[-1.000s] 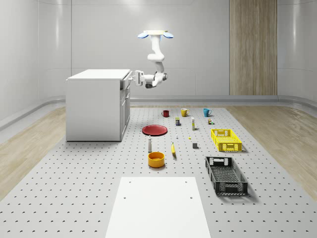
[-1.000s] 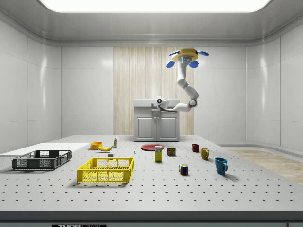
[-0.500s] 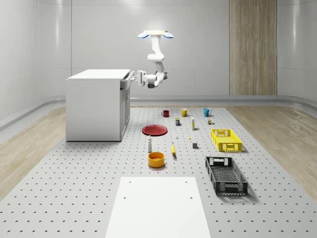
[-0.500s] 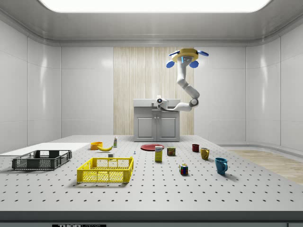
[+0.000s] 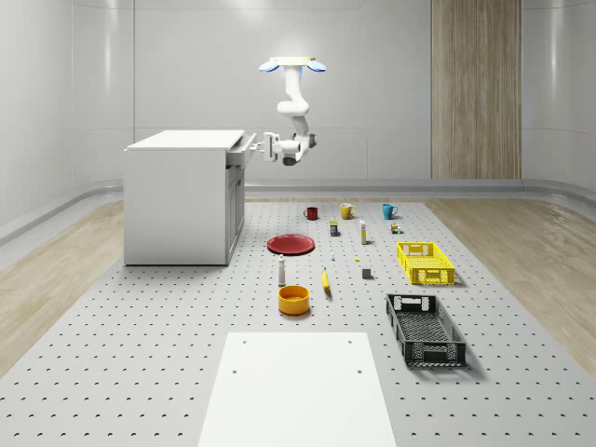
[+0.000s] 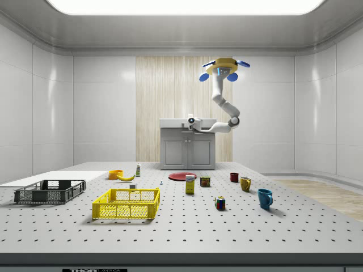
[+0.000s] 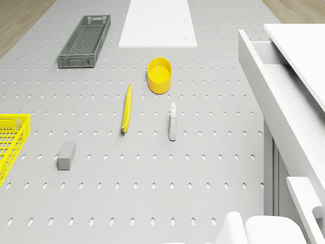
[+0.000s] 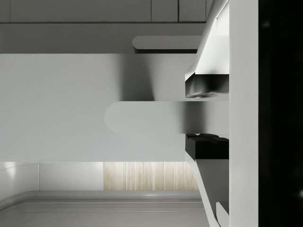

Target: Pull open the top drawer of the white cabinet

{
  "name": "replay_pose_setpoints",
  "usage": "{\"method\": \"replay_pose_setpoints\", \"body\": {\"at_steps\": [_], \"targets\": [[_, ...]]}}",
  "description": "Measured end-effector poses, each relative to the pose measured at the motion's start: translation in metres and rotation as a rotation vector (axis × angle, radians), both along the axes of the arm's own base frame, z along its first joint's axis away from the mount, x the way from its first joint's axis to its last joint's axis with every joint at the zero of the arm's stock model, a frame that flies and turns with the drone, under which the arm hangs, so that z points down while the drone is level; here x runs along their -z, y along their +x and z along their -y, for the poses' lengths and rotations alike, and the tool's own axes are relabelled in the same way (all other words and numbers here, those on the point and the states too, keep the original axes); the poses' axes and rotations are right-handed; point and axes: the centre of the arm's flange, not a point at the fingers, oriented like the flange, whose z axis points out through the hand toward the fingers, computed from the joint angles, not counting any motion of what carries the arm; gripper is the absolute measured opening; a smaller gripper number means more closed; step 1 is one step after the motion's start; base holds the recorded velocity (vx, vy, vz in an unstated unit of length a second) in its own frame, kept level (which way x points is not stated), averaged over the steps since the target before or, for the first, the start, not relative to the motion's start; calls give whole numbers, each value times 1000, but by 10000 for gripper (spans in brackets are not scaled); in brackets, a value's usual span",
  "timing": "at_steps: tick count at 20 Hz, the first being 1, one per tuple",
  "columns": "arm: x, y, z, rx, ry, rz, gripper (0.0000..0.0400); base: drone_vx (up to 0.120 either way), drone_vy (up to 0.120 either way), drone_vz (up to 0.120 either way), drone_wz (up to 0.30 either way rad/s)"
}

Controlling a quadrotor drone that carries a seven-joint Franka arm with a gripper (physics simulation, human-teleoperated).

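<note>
The desk [image 5: 140,354] carries a white cabinet [image 5: 182,197] on the whole-scene view's left. Its top drawer [image 7: 284,107] stands partly pulled out from the cabinet's front. The drone [image 5: 292,65] hovers high, beside the cabinet and above the desk's far part, its arm [image 5: 295,107] bent down toward the drawer. The pincer [image 8: 206,116] is clamped on the drawer handle [image 8: 147,118], a finger [image 8: 206,85] on each side.

I hover beside the cabinet [image 5: 182,197] on the whole-scene view's right, my tool [image 5: 264,147] at its top drawer [image 5: 239,151], with the plate [image 5: 291,244], bowl [image 5: 293,299] and crates [image 5: 426,263] across the table [image 5: 140,345] beyond.
</note>
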Motion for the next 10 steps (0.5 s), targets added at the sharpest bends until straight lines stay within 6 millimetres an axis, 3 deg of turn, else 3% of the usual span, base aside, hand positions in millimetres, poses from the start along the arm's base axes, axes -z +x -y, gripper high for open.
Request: {"method": "replay_pose_setpoints", "body": {"at_steps": [7, 8, 10], "targets": [[0, 0, 34, 0, 1, 2, 106, 0, 0, 0, 0], [0, 0, 39, 0, 1, 3, 121, 0, 0, 0, 0], [0, 0, 47, 0, 1, 3, 194, 0, 0, 0, 0]]}}
